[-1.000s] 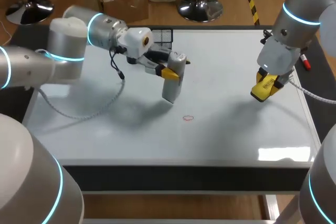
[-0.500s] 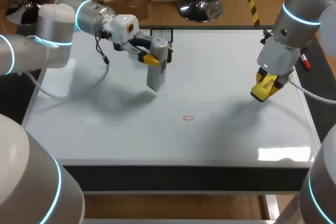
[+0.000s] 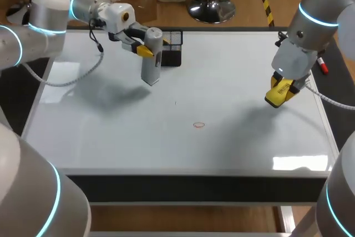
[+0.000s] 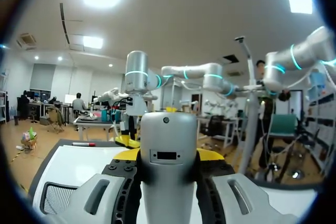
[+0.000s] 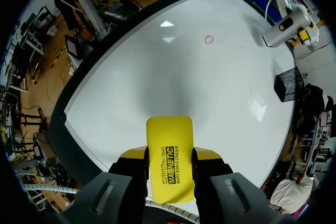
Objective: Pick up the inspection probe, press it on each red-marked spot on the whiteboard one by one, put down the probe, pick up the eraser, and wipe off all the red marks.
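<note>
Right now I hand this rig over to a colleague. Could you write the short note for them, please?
Left end effector: shut on the grey cylindrical inspection probe, beside the black mesh holder at the far side of the flat white whiteboard.
Right end effector: shut on the yellow rectangular eraser, above the board's right part.
Done: both tools are picked up.
Left to do: put down the probe, then wipe the small red ring mark near the board's middle. Whether the probe pressed it, the pictures do not show.

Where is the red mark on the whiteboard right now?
In the head view, the red mark lies on the whiteboard just front of centre, apart from the probe held at the left rear and the eraser at the right.
</note>
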Action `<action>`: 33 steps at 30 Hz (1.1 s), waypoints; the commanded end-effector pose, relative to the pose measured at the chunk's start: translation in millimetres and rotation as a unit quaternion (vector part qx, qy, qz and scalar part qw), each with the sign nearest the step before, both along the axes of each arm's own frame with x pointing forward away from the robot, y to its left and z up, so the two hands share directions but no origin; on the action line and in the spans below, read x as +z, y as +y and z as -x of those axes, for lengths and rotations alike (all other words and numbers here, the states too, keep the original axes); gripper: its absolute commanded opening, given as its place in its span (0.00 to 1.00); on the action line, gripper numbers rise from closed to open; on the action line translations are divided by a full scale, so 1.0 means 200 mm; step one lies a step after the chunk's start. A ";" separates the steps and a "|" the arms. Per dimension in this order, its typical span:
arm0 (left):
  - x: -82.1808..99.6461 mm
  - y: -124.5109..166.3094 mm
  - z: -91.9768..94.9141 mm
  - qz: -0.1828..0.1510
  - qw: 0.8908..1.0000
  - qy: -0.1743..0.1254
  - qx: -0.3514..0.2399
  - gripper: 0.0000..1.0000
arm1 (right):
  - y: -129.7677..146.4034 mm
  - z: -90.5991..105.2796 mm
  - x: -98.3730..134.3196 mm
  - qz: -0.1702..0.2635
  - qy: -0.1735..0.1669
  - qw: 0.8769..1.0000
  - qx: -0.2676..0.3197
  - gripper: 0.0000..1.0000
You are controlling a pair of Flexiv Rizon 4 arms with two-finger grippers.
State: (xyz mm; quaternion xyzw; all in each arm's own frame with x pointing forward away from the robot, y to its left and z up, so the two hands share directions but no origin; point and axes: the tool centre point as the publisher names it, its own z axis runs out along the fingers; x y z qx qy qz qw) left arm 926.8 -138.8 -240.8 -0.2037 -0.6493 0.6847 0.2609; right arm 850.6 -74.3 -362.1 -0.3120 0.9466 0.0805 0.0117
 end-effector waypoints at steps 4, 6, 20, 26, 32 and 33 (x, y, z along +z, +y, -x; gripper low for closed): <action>-0.02 0.04 -0.07 0.009 0.997 0.000 -0.078 0.00 | 0.00 0.00 0.00 0.002 0.000 1.000 0.001 0.00; -0.02 0.04 -0.07 0.008 0.997 0.000 -0.077 0.00 | 0.00 0.00 0.00 0.002 0.000 1.000 0.001 0.00; -0.02 0.04 -0.08 0.007 0.996 0.002 -0.085 0.00 | 0.00 0.00 0.00 0.002 0.000 1.000 0.001 0.00; -0.02 0.04 -0.08 0.007 0.996 0.002 -0.085 0.00 | 0.00 0.00 0.00 0.002 0.000 1.000 0.001 0.00; -0.02 0.04 -0.08 0.007 0.996 0.002 -0.085 0.00 | 0.10 0.04 0.00 0.019 0.005 1.000 0.017 0.00; -0.02 0.04 -0.08 0.007 0.996 0.002 -0.085 0.00 | 0.13 0.05 0.00 0.019 0.004 1.000 0.020 0.00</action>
